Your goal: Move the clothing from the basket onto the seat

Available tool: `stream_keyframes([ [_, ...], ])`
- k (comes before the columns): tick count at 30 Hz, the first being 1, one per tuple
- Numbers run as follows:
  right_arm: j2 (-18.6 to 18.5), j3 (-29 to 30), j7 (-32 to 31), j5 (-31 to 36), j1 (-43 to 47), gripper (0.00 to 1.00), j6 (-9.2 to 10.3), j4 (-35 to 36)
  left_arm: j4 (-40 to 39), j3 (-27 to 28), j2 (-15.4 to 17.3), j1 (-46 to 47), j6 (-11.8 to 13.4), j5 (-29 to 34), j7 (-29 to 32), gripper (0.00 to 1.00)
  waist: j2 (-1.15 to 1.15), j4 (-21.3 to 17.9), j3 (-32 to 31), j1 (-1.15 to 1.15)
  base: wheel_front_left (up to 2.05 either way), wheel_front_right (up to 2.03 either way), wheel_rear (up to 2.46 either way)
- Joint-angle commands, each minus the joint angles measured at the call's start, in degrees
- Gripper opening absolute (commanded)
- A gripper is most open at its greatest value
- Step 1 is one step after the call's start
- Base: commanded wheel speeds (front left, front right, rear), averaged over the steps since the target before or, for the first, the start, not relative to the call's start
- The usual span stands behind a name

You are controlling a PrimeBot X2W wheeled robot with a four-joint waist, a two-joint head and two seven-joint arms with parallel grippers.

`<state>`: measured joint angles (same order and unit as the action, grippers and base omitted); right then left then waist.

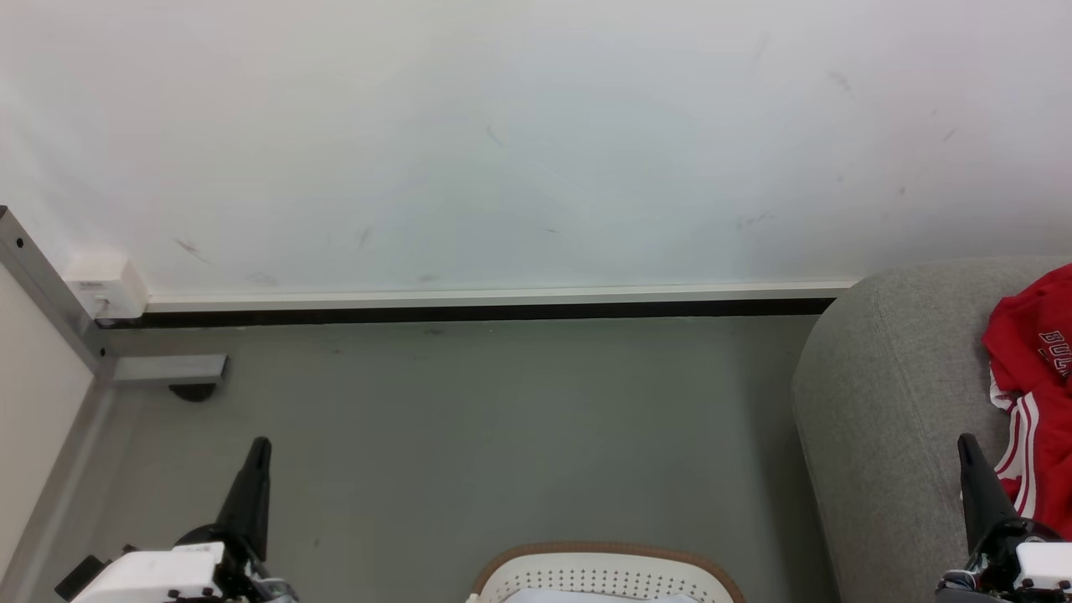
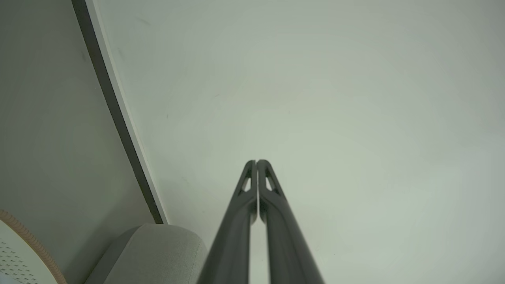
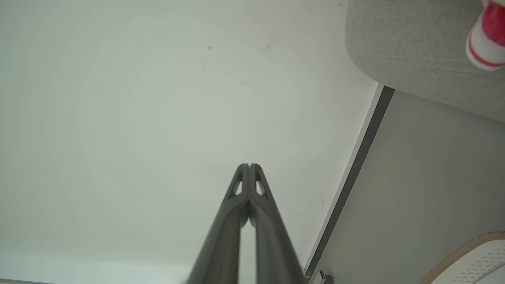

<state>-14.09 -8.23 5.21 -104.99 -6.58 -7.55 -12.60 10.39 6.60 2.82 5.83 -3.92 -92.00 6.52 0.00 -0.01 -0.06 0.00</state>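
Red clothing [image 1: 1034,394] with white-and-red striped trim and block lettering lies on the light-grey seat [image 1: 888,402] at the right edge of the head view; a bit of its trim [image 3: 487,37] shows in the right wrist view. The white basket [image 1: 607,576] with its tan rim sits on the floor at the bottom centre, something pale inside it. My left gripper [image 1: 261,444] stands shut and empty at the lower left, pointing at the wall [image 2: 256,161]. My right gripper [image 1: 966,441] is shut and empty too, just in front of the seat's hanging clothing [image 3: 249,165].
A white wall [image 1: 536,142] with a pale skirting and dark gap runs across ahead. Grey floor [image 1: 469,435] lies between the basket and wall. A metal frame leg [image 1: 159,368] and a white socket box [image 1: 105,289] stand at the left.
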Motion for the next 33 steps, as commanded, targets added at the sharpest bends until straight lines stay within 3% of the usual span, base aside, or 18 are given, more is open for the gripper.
stream_keyframes([
  [1,-0.38,-0.04,0.23,-0.63,-0.38,0.0,0.12,0.3,-0.26,0.15,0.09,0.41,0.03,-0.7,0.17,0.0,0.0,0.0,0.0,0.0,0.0,0.0,0.0],
  [33,-1.54,-1.48,1.45,-1.73,-0.45,0.0,0.12,0.67,-0.29,0.15,0.09,0.4,0.04,-0.7,0.17,0.0,0.0,0.0,0.01,0.0,0.0,0.0,0.0],
])
